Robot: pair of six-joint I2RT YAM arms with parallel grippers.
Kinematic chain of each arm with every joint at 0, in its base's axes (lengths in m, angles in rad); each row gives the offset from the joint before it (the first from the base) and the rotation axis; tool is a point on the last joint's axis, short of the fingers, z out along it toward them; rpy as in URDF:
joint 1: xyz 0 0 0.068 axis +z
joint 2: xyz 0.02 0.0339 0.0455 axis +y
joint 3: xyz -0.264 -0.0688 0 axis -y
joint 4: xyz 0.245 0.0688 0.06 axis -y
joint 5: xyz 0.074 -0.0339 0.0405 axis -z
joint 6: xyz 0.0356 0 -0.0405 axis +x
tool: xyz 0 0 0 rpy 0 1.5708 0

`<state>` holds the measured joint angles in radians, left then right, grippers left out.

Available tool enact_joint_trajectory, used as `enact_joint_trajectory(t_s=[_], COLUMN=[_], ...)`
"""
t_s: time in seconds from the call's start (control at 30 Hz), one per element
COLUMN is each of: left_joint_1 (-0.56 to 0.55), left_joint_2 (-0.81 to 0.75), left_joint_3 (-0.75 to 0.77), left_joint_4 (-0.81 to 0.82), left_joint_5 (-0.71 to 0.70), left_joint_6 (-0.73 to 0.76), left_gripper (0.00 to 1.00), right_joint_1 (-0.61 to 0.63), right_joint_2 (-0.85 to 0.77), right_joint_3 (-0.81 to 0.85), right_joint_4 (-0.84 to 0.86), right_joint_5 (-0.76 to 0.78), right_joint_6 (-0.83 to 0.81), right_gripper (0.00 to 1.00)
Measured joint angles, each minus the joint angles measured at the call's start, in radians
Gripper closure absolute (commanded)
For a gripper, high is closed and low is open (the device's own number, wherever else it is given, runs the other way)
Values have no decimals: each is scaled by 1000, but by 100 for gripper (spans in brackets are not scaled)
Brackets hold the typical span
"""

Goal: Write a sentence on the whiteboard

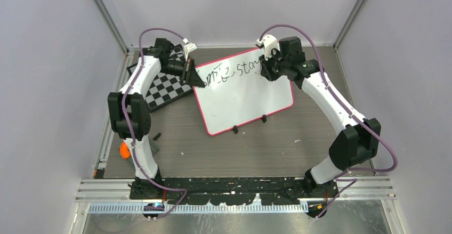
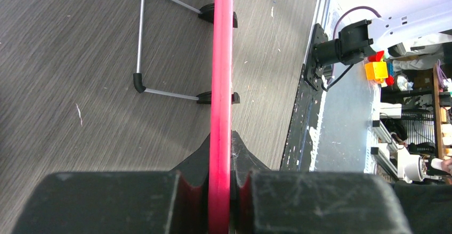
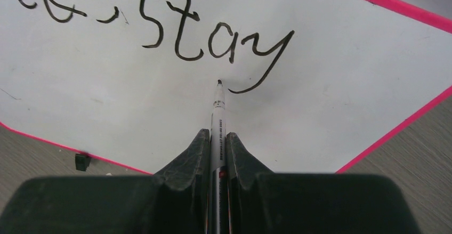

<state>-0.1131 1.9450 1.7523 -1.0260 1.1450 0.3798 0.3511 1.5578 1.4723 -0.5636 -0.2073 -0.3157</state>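
A grey wood-grain table [image 1: 266, 154] runs from the arm bases out to pale walls on three sides. The whiteboard [image 1: 245, 103] sits askew between the two pincers, with its black feet on the edge facing the bases. A chessboard [image 1: 168, 90] lies on the outer side of the left pincer [image 2: 221, 156]. The left arm reaches forward with its elbow bent, and its pincer is clamped on the board's pink frame. The right pincer [image 3: 217, 143] is closed around a marker [image 3: 218, 111]. The marker's tip is just under "stay" in the sentence [image 3: 213, 31]; whether it touches is unclear.
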Motion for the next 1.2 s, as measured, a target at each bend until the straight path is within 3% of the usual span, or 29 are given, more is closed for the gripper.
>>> enact_joint_trajectory(t_s=[0.3, 0.8, 0.9, 1.2], left_joint_1=[-3, -10, -10, -9], left_joint_2=[17, 120, 124, 117], left_joint_3=[37, 231, 235, 171], left_joint_4=[-32, -192, -199, -122], left_joint_5=[-3, -22, -23, -80], left_joint_6=[24, 115, 119, 90], left_gripper=[100, 100, 95, 62], right_joint_1=[-42, -64, -64, -64], right_joint_2=[-16, -112, -112, -134], right_joint_3=[6, -19, -26, -58], right_joint_4=[33, 42, 41, 32], right_joint_5=[-109, -180, -180, -183], right_joint_6=[84, 110, 113, 146], right_gripper=[100, 100, 100, 100])
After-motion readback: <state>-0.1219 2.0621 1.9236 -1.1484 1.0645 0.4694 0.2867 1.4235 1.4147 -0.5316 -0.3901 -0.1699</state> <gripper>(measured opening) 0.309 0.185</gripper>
